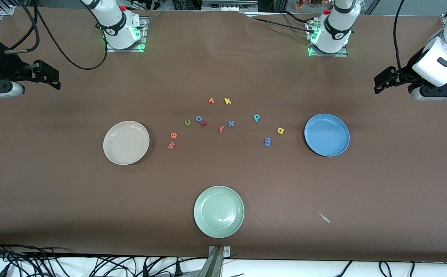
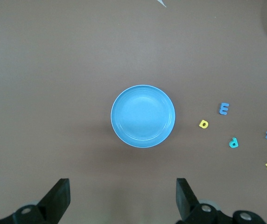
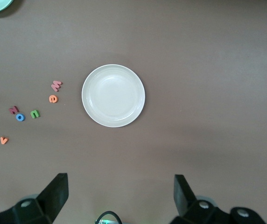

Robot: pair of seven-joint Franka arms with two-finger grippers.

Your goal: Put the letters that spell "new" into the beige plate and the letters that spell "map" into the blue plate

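My two arms wait, raised at either end of the brown table (image 1: 54,192). My left gripper (image 2: 122,196) hangs over the table's edge at the left arm's end, its jaws spread wide and holding nothing; its wrist view looks straight down on the blue plate (image 2: 143,116). My right gripper (image 3: 121,193) hangs over the right arm's end, fingers equally wide apart, empty, touching nothing, with the beige plate (image 3: 113,95) under its camera.

Both plates hold nothing. A pale green plate (image 1: 219,211) sits nearest the front camera, between the other two.

The letters lie scattered on the table between the beige and blue plates. Just beside the beige plate are the salmon w (image 1: 171,145) and the orange e (image 1: 173,135); the green n (image 1: 187,122) lies a little farther from the front camera, next to a blue o (image 1: 199,118) and a dark red letter (image 1: 204,123). Toward the blue plate lie the yellow a (image 1: 280,130), the blue m (image 1: 267,141) and the teal p (image 1: 256,117). Among them sit a blue x (image 1: 231,123), a salmon f (image 1: 221,129), an orange v (image 1: 211,100) and a yellow k (image 1: 227,101).
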